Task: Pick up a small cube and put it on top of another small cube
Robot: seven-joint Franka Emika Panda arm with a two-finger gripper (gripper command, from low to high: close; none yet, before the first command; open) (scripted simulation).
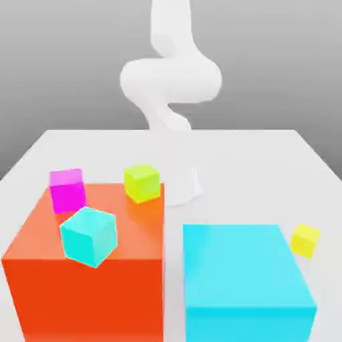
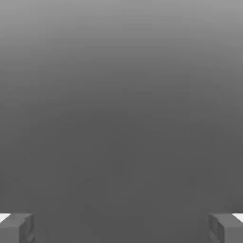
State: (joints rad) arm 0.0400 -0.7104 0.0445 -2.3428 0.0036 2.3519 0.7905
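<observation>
Yellow small cube: on table, right of cyan block, your exterior view's right. Orange block at left; lime cube and magenta cube on top toward far side, cyan cube nearer. Your gripper: fingers spread wide, nothing between.

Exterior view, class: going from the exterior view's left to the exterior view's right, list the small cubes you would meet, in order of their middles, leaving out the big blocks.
Magenta cube → small cyan cube → lime cube → bright-yellow cube
</observation>
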